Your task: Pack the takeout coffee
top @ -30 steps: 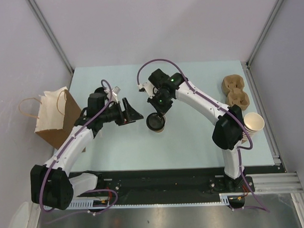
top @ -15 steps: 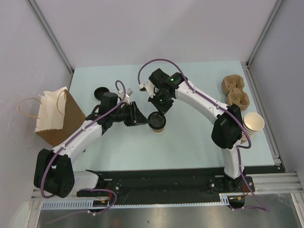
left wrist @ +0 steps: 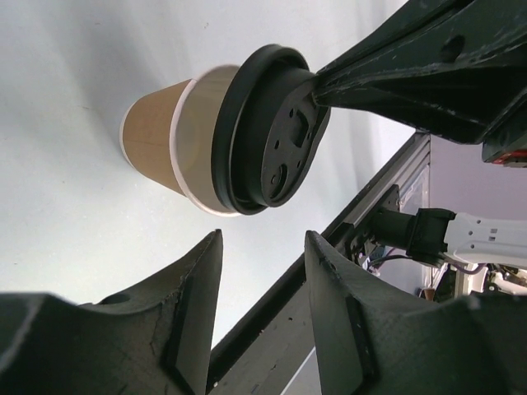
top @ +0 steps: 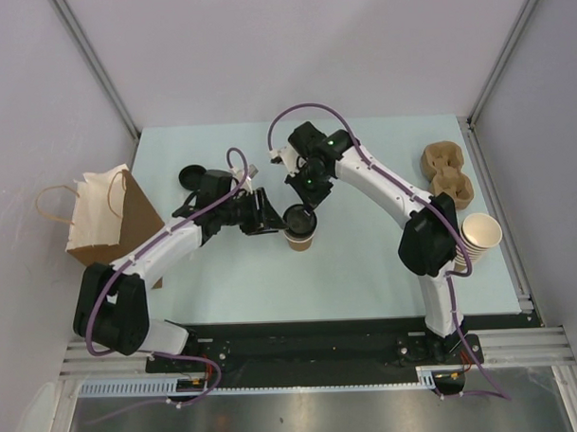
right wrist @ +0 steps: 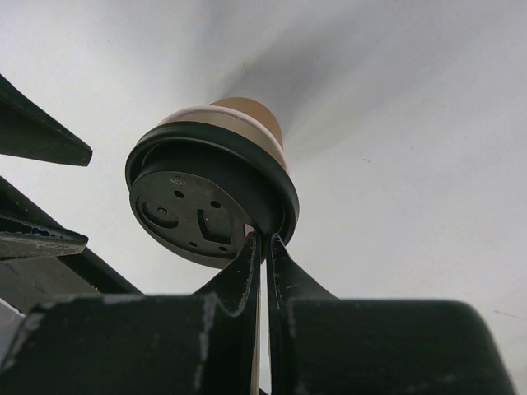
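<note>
The takeout coffee (top: 298,227), a kraft-brown cup with a black lid, is at the table's middle. My right gripper (top: 306,206) is shut on the far rim of the lid; in the right wrist view its fingers (right wrist: 252,255) pinch the lid edge of the cup (right wrist: 210,193). My left gripper (top: 269,218) is open and empty just left of the cup, apart from it. In the left wrist view the cup (left wrist: 206,140) lies just beyond my open gripper (left wrist: 263,239). I cannot tell whether the cup's base rests on the table.
A brown paper bag (top: 104,222) with a handle stands at the table's left edge. A loose black lid (top: 192,174) lies behind the left arm. A pulp cup carrier (top: 446,173) and a stack of lidless cups (top: 481,236) are at the right.
My left arm has swung right and brought its open gripper up next to the cup. The right gripper still holds the lid rim, and the cup has shifted slightly.
</note>
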Robot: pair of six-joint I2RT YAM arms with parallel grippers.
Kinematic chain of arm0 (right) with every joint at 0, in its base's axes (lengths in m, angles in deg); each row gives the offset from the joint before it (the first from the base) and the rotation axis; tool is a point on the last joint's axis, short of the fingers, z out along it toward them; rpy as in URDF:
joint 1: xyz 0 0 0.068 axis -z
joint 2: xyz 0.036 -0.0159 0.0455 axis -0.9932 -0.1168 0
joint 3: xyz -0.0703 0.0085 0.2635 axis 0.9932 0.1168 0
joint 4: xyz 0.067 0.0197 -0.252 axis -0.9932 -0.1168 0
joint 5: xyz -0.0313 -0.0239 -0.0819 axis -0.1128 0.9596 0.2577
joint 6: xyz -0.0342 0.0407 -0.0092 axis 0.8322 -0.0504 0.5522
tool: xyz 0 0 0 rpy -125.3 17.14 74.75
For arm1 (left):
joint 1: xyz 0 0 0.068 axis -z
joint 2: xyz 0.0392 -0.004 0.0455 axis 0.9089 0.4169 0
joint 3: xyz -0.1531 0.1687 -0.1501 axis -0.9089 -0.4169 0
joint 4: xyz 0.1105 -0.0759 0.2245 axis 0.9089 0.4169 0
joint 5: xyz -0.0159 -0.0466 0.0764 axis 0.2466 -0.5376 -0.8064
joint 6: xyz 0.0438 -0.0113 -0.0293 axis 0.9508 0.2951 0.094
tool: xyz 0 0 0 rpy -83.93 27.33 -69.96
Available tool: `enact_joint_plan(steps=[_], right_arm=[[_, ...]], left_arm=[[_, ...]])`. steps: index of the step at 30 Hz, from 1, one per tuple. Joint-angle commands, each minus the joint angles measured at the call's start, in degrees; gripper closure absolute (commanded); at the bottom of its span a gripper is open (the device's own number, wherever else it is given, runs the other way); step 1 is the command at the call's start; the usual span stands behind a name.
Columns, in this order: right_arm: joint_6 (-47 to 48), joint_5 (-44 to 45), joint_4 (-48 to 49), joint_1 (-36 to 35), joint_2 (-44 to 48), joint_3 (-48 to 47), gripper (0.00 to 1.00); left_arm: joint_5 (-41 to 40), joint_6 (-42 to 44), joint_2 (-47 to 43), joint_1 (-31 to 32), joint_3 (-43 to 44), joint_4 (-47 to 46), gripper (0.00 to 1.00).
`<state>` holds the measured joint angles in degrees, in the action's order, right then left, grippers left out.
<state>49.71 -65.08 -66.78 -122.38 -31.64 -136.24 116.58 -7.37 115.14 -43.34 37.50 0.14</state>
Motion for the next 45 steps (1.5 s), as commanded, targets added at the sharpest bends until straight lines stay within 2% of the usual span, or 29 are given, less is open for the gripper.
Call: enact_joint_plan(steps=[1, 24, 35, 45], right_arm=[[0.2, -1.5, -1.3, -0.4, -0.5, -2.4, 1.00], [0.5, -0.9, -1.9, -0.5, -1.6, -2.6, 1.00], [0.7, -0.9, -1.4, -0.2, 1.2, -1.5, 1.00], [0.8, -2.9, -2.6, 0.6, -2.2, -3.4, 1.00]], left_arm=[[0.2, 0.8, -0.1, 0.5, 2.2, -1.5, 0.50], [0.5, 0.7, 1.8, 0.5, 1.7, -2.6, 0.52], [0.7, 0.6, 1.9, 0.6, 1.5, -2.9, 0.52], [0.4, 0.9, 2.3, 0.6, 2.0, -2.7, 0.52]])
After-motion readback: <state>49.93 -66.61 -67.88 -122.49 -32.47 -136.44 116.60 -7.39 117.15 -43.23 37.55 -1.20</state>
